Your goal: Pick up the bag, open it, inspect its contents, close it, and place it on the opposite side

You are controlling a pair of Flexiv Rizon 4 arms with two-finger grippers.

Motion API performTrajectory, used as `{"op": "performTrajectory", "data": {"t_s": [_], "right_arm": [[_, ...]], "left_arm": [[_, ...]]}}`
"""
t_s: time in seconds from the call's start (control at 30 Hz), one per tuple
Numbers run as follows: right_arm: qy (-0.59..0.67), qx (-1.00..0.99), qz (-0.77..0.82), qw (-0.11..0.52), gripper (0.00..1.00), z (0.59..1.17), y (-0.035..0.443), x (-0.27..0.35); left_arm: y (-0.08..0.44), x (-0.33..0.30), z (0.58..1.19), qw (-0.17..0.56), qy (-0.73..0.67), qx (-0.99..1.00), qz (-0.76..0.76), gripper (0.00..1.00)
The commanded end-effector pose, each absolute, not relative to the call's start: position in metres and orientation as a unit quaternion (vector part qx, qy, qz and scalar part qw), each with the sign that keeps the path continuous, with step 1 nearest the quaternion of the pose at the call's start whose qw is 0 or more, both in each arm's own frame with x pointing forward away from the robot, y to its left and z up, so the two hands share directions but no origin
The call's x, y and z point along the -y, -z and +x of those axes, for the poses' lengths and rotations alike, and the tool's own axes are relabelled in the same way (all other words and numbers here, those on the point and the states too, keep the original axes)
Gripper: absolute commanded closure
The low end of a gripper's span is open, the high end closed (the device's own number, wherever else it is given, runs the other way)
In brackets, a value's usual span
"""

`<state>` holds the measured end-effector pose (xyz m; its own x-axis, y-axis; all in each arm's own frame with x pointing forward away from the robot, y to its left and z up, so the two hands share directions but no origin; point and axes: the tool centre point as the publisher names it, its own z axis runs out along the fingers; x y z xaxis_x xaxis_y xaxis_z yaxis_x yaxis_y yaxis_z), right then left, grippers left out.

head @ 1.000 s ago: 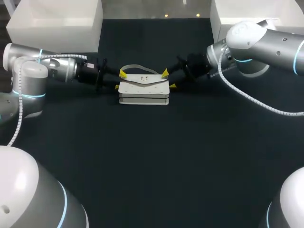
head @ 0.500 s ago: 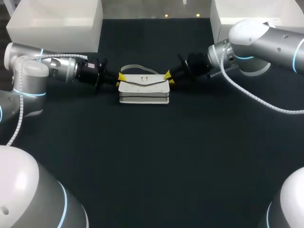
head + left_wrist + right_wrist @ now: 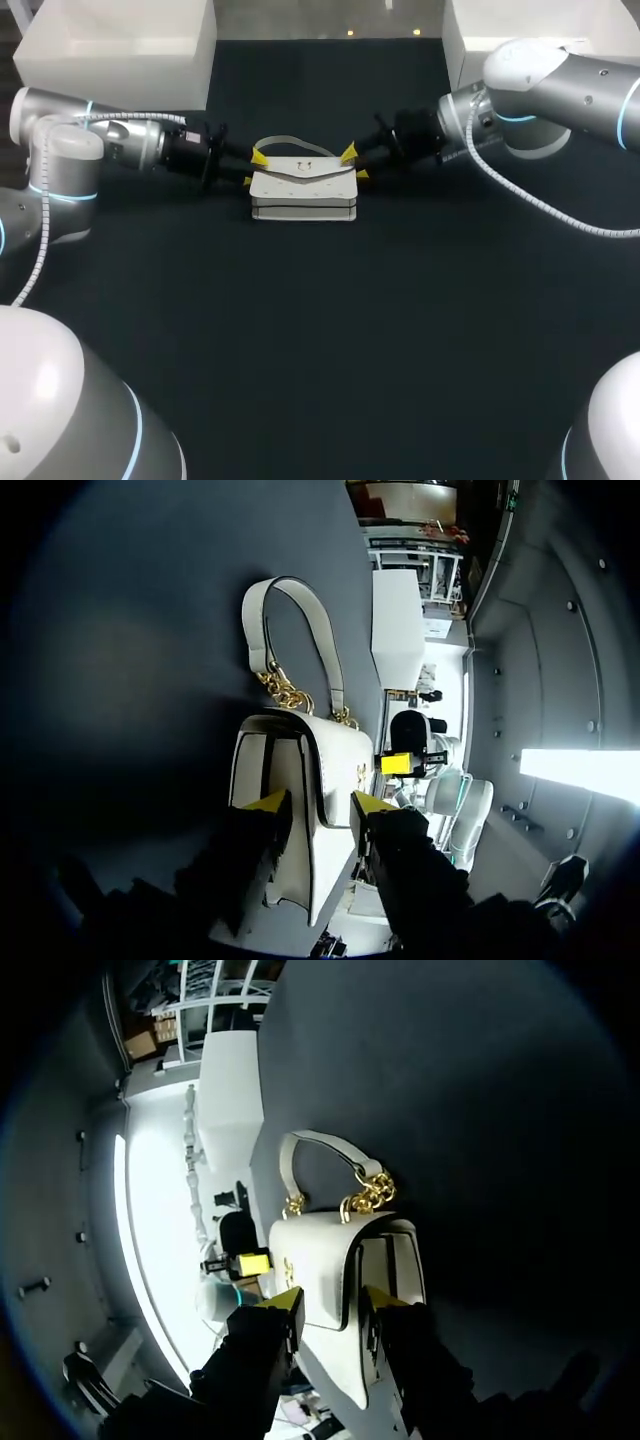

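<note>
bag (image 3: 303, 187) upright on worktop (image 3: 320, 330), far middle, flap shut, strap (image 3: 290, 142) lying behind | left pincer (image 3: 253, 167) at bag's left end, parted about bag's thickness, tips straddling the end, gripping nothing | right pincer (image 3: 354, 164) at right end, likewise parted, straddling, gripping nothing

Around the white handbag (image 3: 303, 190), the table (image 3: 320, 340) lies open toward 6 o'clock. The left gripper (image 3: 253, 168) blocks 9, the right gripper (image 3: 354, 165) blocks 3. The handle (image 3: 290, 142) lies at 12. White bins (image 3: 115, 45) stand far off at 10 and 2.
</note>
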<state>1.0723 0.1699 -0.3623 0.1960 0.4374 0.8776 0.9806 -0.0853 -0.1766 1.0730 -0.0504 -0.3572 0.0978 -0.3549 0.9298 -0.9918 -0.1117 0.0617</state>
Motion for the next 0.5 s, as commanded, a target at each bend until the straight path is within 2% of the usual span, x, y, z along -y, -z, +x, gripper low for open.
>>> {"op": "performTrajectory", "data": {"t_s": [0.03, 0.1, 0.13, 0.17, 0.2, 0.37, 0.4, 0.43, 0.47, 0.5], "right_arm": [[0.331, 0.54, -0.654, 0.414, 0.68, 1.076, 0.366, -0.171], [0.33, 0.54, -0.654, 0.415, 0.69, 1.076, 0.367, -0.172], [0.33, 0.54, -0.654, 0.415, 0.76, 1.076, 0.368, -0.172], [0.329, 0.54, -0.654, 0.416, 0.86, 1.076, 0.369, -0.172], [0.328, 0.54, -0.654, 0.416, 1.0, 1.076, 0.369, -0.172], [0.33, 0.538, -0.655, 0.416, 1.0, 1.075, 0.37, -0.169], [0.331, 0.537, -0.655, 0.416, 1.0, 1.074, 0.368, -0.168], [0.331, 0.537, -0.655, 0.416, 1.0, 1.074, 0.368, -0.168], [0.332, 0.538, -0.655, 0.413, 1.0, 1.074, 0.366, -0.167], [0.332, 0.539, -0.656, 0.411, 0.8, 1.073, 0.365, -0.166]], "left_arm": [[0.364, 0.054, 1.077, 0.396, -0.401, 0.535, 0.629, 0.72], [0.366, 0.054, 1.078, 0.397, -0.399, 0.534, 0.631, 0.83], [0.366, 0.054, 1.078, 0.396, -0.398, 0.534, 0.632, 0.87], [0.367, 0.054, 1.078, 0.396, -0.398, 0.533, 0.633, 0.96], [0.367, 0.054, 1.078, 0.396, -0.397, 0.533, 0.634, 1.0], [0.365, 0.052, 1.075, 0.394, -0.397, 0.533, 0.634, 1.0], [0.363, 0.052, 1.073, 0.392, -0.399, 0.535, 0.633, 0.93], [0.362, 0.051, 1.072, 0.391, -0.4, 0.535, 0.633, 0.66], [0.358, 0.05, 1.07, 0.388, -0.404, 0.537, 0.631, 0.25], [0.355, 0.049, 1.068, 0.386, -0.407, 0.538, 0.63, 0.04]]}}
